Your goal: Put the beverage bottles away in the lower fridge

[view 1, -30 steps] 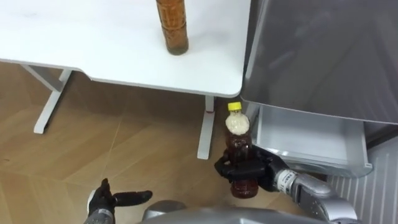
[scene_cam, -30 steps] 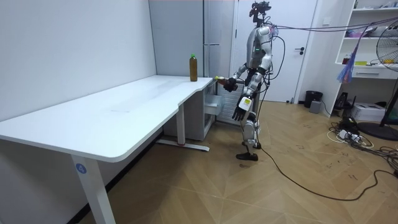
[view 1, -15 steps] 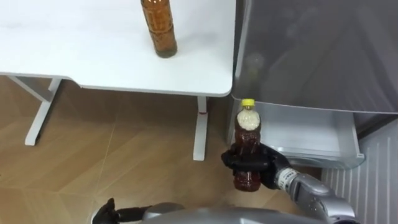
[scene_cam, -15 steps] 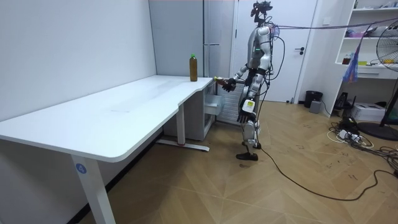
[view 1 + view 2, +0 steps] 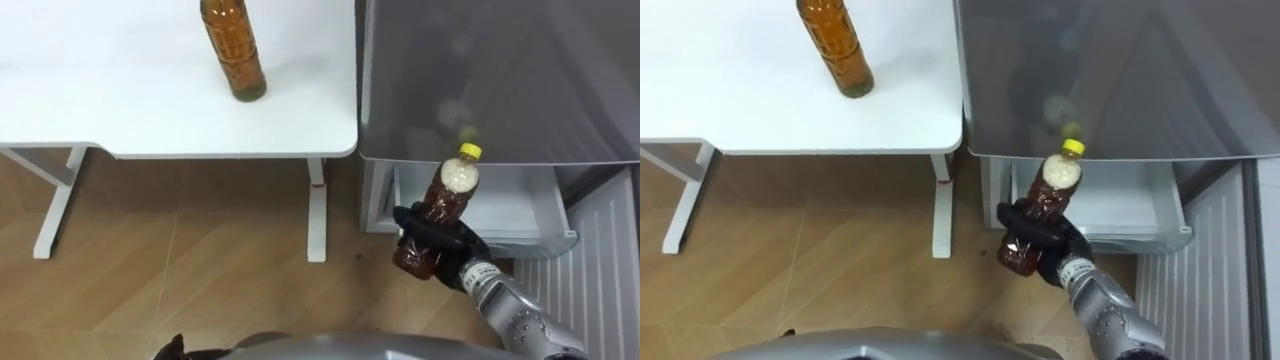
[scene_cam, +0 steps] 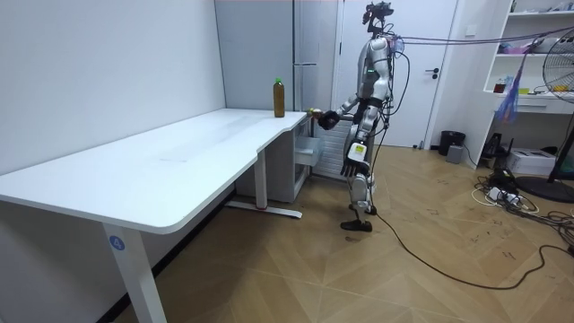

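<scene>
My right hand [image 5: 442,246] is shut on a brown drink bottle with a yellow cap [image 5: 443,198]. I hold it tilted, cap toward the fridge, in front of the open white lower fridge drawer [image 5: 520,205]. The right eye view has the same hand [image 5: 1039,241] and bottle [image 5: 1048,198]. A second brown bottle [image 5: 233,52] stands upright on the white table [image 5: 120,110] near its right end. My left hand [image 6: 352,161] hangs at my side with relaxed fingers. In the room view I stand before the grey fridge [image 6: 309,54] at the table's far end.
The grey fridge front [image 5: 500,80] rises above the drawer, close against the table's right edge. A white table leg [image 5: 317,210] stands just left of the drawer. Wooden floor [image 5: 180,270] lies under the table. A ribbed white panel [image 5: 600,250] borders the drawer's right side.
My right hand has carried the bottle right and forward toward the drawer and tilted it. The left hand has dropped to the eye view's bottom edge. The eye view itself shifted right.
</scene>
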### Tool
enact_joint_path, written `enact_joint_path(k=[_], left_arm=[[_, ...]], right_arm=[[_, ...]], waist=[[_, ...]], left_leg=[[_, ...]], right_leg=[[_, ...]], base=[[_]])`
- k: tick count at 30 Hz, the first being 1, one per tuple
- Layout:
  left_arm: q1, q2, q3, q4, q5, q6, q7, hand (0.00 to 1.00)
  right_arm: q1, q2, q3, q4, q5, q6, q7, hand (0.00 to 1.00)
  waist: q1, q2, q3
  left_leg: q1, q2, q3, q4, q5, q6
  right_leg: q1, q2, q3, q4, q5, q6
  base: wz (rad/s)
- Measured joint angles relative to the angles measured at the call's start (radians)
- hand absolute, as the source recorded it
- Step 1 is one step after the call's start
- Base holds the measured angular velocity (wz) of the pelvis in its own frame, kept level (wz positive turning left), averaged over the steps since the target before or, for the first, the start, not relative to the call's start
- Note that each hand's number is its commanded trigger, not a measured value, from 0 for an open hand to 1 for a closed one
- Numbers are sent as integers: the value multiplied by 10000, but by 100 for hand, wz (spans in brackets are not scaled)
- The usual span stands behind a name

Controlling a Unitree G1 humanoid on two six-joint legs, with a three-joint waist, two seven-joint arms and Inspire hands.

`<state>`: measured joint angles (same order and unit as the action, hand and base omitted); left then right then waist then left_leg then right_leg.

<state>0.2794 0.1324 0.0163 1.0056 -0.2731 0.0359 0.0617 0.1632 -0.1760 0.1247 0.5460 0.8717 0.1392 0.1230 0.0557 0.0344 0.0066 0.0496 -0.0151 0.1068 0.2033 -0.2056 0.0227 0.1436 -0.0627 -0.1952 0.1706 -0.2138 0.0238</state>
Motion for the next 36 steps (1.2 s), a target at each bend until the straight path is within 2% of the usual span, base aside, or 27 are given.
enact_joint_path(k=[1, 4, 6, 15, 20, 24, 36], left_arm=[[4, -1, -7, 0, -3, 0, 5, 0], [33, -4, -9, 4, 5, 0, 15, 0], [79, -3, 0, 6, 20, 0, 30, 0], [90, -38, 6, 5, 17, 77, 94, 0], [93, -112, 17, 49, 19, 102, 156, 0], [117, -126, 12, 167, 19, 296, 220, 0], [448, -123, 14, 272, 501, 545, 213, 0]], right_arm=[[0, -1, 3, -3, 143, -36, -84, 100], [-21, 4, 0, 0, 1900, -181, -499, 100], [-62, 8, -26, -4, 3065, -419, -656, 100], [-76, 76, -437, 6, 5373, -863, -1226, 100], [-73, 96, -747, 12, 5825, -886, -1289, 100], [-72, 94, -791, 14, 6239, -975, -1291, 100], [-209, 108, -796, 446, 6703, -1058, -1283, 100]], waist=[[1, -1, 0], [33, -5, 3], [38, -10, 5], [56, 44, 17], [58, 94, 44], [40, 106, 41], [100, 103, 15]], left_leg=[[-11, 0, -2, -3, 0, 0], [-22, 3, -2, 7, 0, 0], [-19, 2, -2, 18, 0, 0], [40, -1, 8, 26, 1, 0], [43, -2, 3, 25, 1, 0], [-31, 9, -8, 13, -3, -3], [-39, 10, -27, 122, -1, -1]], right_leg=[[-9, 1, -1, 0, 0, 0], [-14, 0, -73, 0, 1, 0], [-24, -1, -89, -5, 1, 0], [-7, -12, -84, -10, 1, 1], [-1, -13, -62, -6, 1, 1], [-18, 4, -58, -3, 0, 1], [3, 4, -32, -2, 1, 1]], base=[[0], [2], [0], [0], [0], [0], [0]])
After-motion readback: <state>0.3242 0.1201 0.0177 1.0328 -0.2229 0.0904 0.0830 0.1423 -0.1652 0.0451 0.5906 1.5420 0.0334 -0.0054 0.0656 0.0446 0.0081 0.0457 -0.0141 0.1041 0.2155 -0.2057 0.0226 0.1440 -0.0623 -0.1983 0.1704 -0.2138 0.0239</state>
